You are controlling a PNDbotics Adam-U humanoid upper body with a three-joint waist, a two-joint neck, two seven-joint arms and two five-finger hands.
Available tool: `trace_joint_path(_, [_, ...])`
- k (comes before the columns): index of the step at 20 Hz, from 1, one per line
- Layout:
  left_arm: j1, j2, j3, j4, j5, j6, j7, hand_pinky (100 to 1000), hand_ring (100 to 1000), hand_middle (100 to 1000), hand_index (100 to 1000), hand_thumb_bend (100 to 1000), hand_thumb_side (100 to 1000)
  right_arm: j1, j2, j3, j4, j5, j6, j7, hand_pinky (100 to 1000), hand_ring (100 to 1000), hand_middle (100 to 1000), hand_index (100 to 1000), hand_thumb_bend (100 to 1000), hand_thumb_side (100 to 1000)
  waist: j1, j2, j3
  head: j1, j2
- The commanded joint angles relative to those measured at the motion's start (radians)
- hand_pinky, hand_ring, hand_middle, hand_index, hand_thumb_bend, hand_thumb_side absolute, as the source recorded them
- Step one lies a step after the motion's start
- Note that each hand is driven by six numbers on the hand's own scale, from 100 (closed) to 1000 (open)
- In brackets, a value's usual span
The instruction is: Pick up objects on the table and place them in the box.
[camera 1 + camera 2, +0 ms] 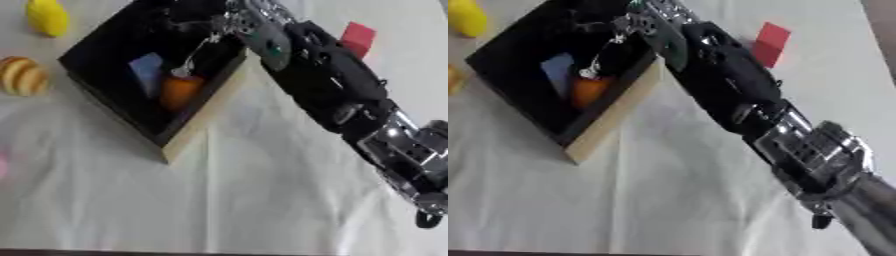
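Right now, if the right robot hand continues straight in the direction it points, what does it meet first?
Probably the far wall of the black box. The right robot hand reaches over the box pointing up-left, past the orange object, with a blue piece beside it. Depth is unclear.

A white, slightly creased cloth (262,200) covers the table, with a dark strip along the bottom edge.

Black arm (337,85), silver joints, thin cables
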Motion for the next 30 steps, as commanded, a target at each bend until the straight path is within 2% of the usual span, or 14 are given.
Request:
trace_joint_path(1, [-0.004, 0.013, 0.002, -0.015, 0.003, 0.003, -0.002, 713, 750, 651, 814, 100, 639, -0.022, -0.021, -0.015, -0.069, -0.065, 0.019, 0.044, 1000, 1000, 1000, 1000, 100, 415, -0.002, -0.178, -0.001, 0.002, -0.007])
trace_joint_path(4, [-0.001, 0.013, 0.003, -0.015, 0.002, 0.003, -0.002, 713, 751, 651, 813, 100, 640, -0.023, -0.045, -0.031, -0.134, -0.103, 0.045, 0.067, 1000, 1000, 1000, 1000, 100, 345, -0.002, -0.181, -0.004, 0.006, -0.006])
trace_joint_path(7, [0.002, 0.014, 0.004, -0.015, 0.001, 0.005, -0.002, 712, 751, 651, 813, 100, 640, -0.019, -0.084, -0.045, -0.203, -0.15, 0.081, 0.069, 1000, 1000, 1000, 1000, 100, 227, -0.003, -0.184, -0.011, 0.013, -0.006])
trace_joint_path(8, [0.004, 0.015, 0.005, -0.015, 0.0, 0.006, -0.001, 712, 751, 651, 813, 100, 641, -0.016, -0.104, -0.052, -0.233, -0.169, 0.099, 0.064, 1000, 1000, 1000, 1000, 100, 228, -0.004, -0.184, -0.014, 0.016, -0.005])
trace_joint_path(10, [0.009, 0.017, 0.008, -0.015, -0.001, 0.008, 0.0, 711, 752, 651, 813, 100, 641, -0.005, -0.15, -0.069, -0.287, -0.207, 0.143, 0.049, 954, 1000, 932, 989, 100, 236, -0.004, -0.187, -0.022, 0.025, -0.001])
trace_joint_path(12, [0.014, 0.02, 0.01, -0.015, -0.003, 0.01, 0.002, 711, 752, 651, 813, 100, 641, 0.012, -0.202, -0.089, -0.337, -0.239, 0.193, 0.028, 939, 1000, 876, 941, 100, 239, -0.004, -0.19, -0.031, 0.034, 0.002])
trace_joint_path(14, [0.018, 0.022, 0.012, -0.015, -0.006, 0.01, 0.005, 711, 752, 650, 813, 100, 641, 0.035, -0.261, -0.105, -0.374, -0.257, 0.231, 0.015, 935, 1000, 876, 953, 100, 231, -0.003, -0.192, -0.041, 0.042, 0.004])
trace_joint_path(20, [0.031, 0.034, 0.016, -0.015, -0.012, 0.013, 0.013, 709, 752, 650, 813, 100, 643, 0.173, -0.466, -0.166, -0.435, -0.272, 0.299, -0.015, 942, 1000, 911, 984, 100, 215, -0.005, -0.191, -0.068, 0.067, 0.013])
trace_joint_path(24, [0.033, 0.037, 0.016, -0.015, -0.013, 0.015, 0.014, 709, 753, 650, 813, 100, 643, 0.285, -0.569, -0.193, -0.457, -0.257, 0.326, -0.045, 945, 1000, 922, 992, 100, 204, -0.005, -0.186, -0.075, 0.077, 0.014])
trace_joint_path(30, [0.034, 0.036, 0.014, -0.015, -0.011, 0.017, 0.013, 708, 753, 650, 812, 100, 644, 0.377, -0.638, -0.194, -0.473, -0.217, 0.348, -0.057, 946, 1000, 931, 998, 100, 198, -0.007, -0.184, -0.074, 0.079, 0.013])
